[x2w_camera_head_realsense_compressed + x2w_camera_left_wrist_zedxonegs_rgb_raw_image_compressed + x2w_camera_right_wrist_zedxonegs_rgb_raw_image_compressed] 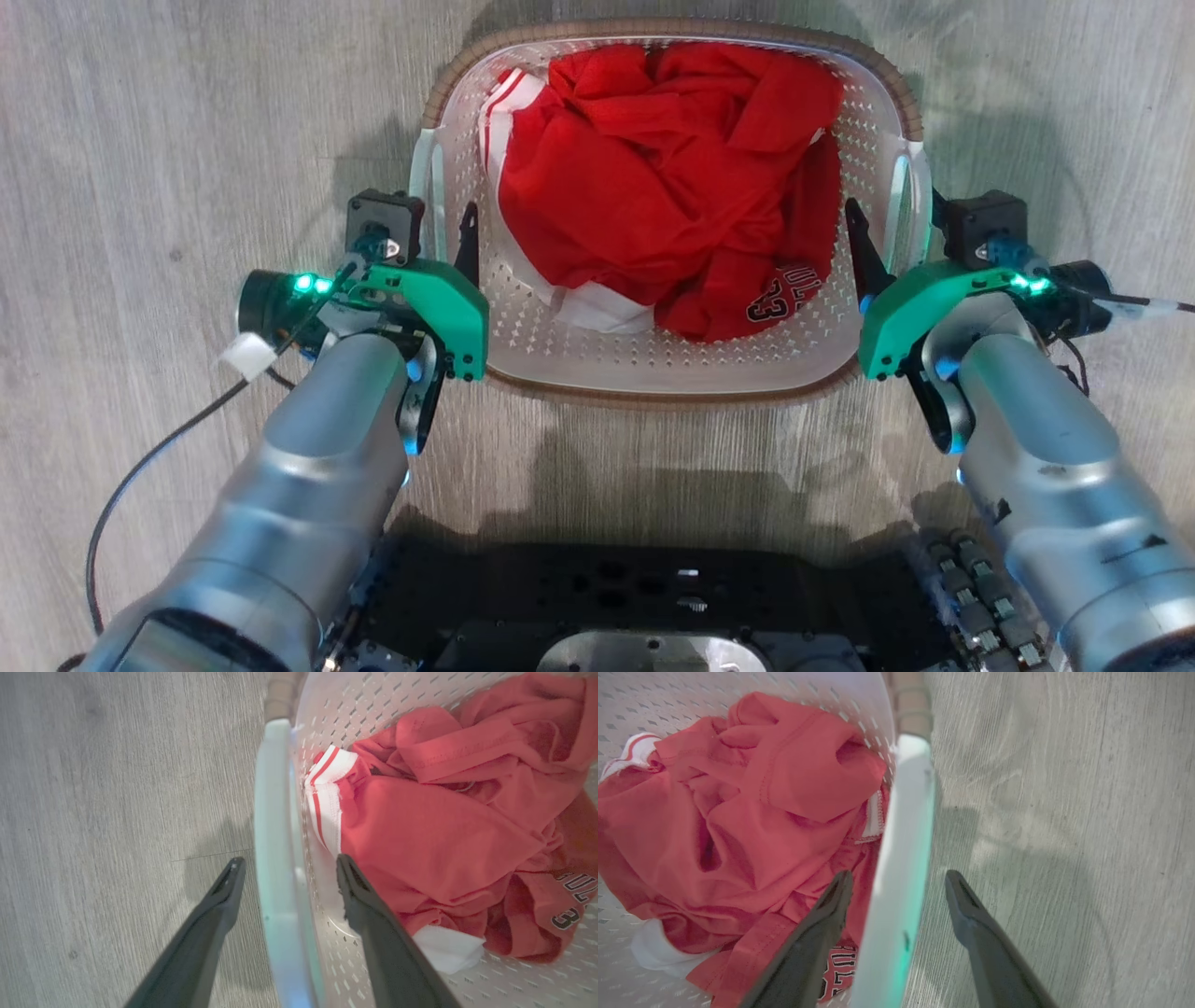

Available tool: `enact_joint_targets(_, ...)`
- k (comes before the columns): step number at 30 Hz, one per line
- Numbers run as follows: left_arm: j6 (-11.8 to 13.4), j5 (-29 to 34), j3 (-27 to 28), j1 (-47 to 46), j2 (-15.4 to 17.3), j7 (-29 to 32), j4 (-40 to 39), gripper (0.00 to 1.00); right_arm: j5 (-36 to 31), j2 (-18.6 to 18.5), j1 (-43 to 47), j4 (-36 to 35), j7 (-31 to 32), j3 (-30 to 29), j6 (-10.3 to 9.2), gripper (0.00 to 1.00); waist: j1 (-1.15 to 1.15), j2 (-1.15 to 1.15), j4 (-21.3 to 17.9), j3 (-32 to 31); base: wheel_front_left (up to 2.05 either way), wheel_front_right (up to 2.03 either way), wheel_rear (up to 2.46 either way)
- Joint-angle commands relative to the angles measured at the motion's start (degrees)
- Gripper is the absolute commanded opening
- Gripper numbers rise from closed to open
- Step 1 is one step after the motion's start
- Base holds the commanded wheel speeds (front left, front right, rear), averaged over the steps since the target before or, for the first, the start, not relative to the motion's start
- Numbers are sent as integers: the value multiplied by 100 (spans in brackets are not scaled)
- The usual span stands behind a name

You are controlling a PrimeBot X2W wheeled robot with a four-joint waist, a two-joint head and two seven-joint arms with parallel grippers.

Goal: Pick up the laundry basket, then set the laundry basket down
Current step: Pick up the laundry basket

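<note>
**A:** Down at the left gripper (289, 860) first: parted, released, clamping nothing. Straddling the left handle (273, 812), one dark finger on the floor side, the other inside the perforated wall, a sliver of gap either side.

**B:** Same over at the right gripper (899, 876): spread wide, gripping nothing, astride the right handle (908, 812). Inner finger just beside the red cloth, outer finger over bare boards.

**A:** Moving outward, then: the laundry basket (672, 28) in the upper middle of the head view, brown rim all round, flanked by the two green wrists.

**B:** Lifted or resting? Hard to tell from here.

**A:** Inside, a crumpled red garment (653, 177), heaped across most of the bottom, white striped trim toward upper left, dark lettering toward lower right. Crowding both inner fingers, closest at the right one.

**B:** And a white cloth (607, 308) poking out beneath the red, lower centre of the basket.

**A:** Around it, grey wood-grain floor (168, 140). Black cable (187, 425) looping down the lower left, white tag (247, 355) beside the left wrist.

**B:** Bottom edge: dark robot base (653, 597), just short of the basket's near rim.
</note>
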Motion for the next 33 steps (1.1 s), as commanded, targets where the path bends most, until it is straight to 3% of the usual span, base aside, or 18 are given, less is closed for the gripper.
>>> enact_joint_targets(1,-3,-66,20,99,122,-55,26,98,65,93,239,14,-70,133,40,100,0,0,8,19,0,0,0)
enact_joint_targets(8,4,-328,-331,-77,122,-55,162,41,184,188,44,266,-70,234,40,100,0,0,41,33,0,0,0)
enact_joint_targets(9,4,-365,-375,-87,122,-55,178,33,198,202,31,288,-70,249,40,91,0,0,44,20,0,0,0)
enact_joint_targets(11,5,-434,-457,-98,122,-55,211,9,238,223,22,335,-70,283,40,48,0,0,49,-16,0,0,0)
enact_joint_targets(12,3,-468,-496,-97,122,-55,229,0,258,231,22,365,-70,302,40,41,0,0,50,-44,0,0,0)
enact_joint_targets(15,-15,-593,-621,-54,122,-55,273,0,315,261,25,480,-70,350,40,0,0,0,42,-153,0,0,0)
enact_joint_targets(33,12,-1619,-1507,541,122,-55,536,0,980,580,236,1628,-67,881,40,0,0,0,-171,-1573,0,0,0)
